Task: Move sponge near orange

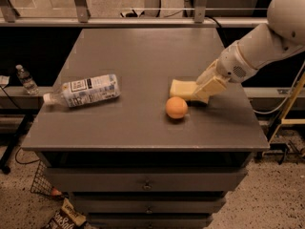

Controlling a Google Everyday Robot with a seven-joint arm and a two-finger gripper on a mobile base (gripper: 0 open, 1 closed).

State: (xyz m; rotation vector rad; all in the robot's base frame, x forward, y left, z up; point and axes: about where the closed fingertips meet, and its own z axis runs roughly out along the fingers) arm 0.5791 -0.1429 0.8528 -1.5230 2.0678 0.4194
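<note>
The pale yellow sponge [181,88] lies on the grey table top [143,51], right of centre. The orange [176,108] sits on the table just in front of it, with no gap to be seen. My gripper [204,90] reaches in from the right on the white arm [257,46] and sits low at the sponge's right end, covering that end. The gripper is behind and to the right of the orange and does not touch it.
A plastic water bottle [83,91] lies on its side at the table's left. The table's right edge is close to the gripper. A small bottle [26,80] stands on a ledge off the left. Drawers sit below the front edge.
</note>
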